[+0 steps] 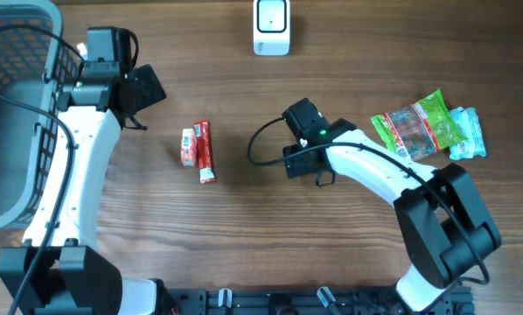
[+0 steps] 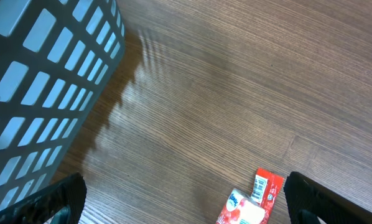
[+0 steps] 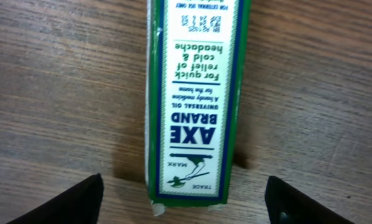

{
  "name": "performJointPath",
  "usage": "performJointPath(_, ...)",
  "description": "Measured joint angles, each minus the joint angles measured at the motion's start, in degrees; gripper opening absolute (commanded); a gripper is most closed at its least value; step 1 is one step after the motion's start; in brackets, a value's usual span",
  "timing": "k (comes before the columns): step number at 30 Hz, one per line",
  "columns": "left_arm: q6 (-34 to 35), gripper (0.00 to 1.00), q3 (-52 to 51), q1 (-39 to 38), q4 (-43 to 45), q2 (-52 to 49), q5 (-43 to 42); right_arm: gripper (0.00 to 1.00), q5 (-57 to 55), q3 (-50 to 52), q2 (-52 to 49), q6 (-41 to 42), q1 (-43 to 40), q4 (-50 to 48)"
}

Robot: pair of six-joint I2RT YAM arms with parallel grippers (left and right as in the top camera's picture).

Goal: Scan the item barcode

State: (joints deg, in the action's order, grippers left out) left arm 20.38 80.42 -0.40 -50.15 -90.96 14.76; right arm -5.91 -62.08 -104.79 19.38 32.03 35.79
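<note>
— Where's the green-and-white cardboard box (image 3: 195,93)?
— Flat on the wooden worktop (image 3: 61,93), around its middle, between the right hand's (image 3: 185,196) spread fingers, touching neither.
— Left hand (image 2: 186,202)?
— Spread wide too, holding nothing, toward the left edge.

Green-and-white box (image 3: 195,106) lies flat on wood table (image 3: 61,93), just ahead, centred between spread fingertips (image 3: 71,202); neither touches it.

A shop checkout is suggested on a brown wood-grain table (image 1: 244,236). A grey plastic lattice shopping basket (image 1: 8,214) is seen at upper left and a white boxy barcode scanner (image 1: 271,26) at top centre. Packaged goods are laid out: a red foil sachet (image 1: 204,150), green snack packets (image 1: 417,127) at right, a green-and-white medicated-oil carton (image 3: 195,99).
</note>
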Motion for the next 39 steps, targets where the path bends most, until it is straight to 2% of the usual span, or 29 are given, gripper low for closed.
performJointPath(2, 0.0, 1.0, 0.0, 0.0, 0.0, 0.0, 0.0, 0.67, 0.35, 0.0, 0.0, -0.61, 0.0, 0.0)
performJointPath(22, 0.0, 1.0, 0.0, 0.0, 0.0, 0.0, 0.0, 0.6, 0.13, 0.02, 0.0, -1.92, 0.0, -6.29)
performJointPath(39, 0.0, 1.0, 0.0, 0.0, 0.0, 0.0, 0.0, 0.53, -3.15, 0.11, -1.84, 1.14, -0.28, -4.98)
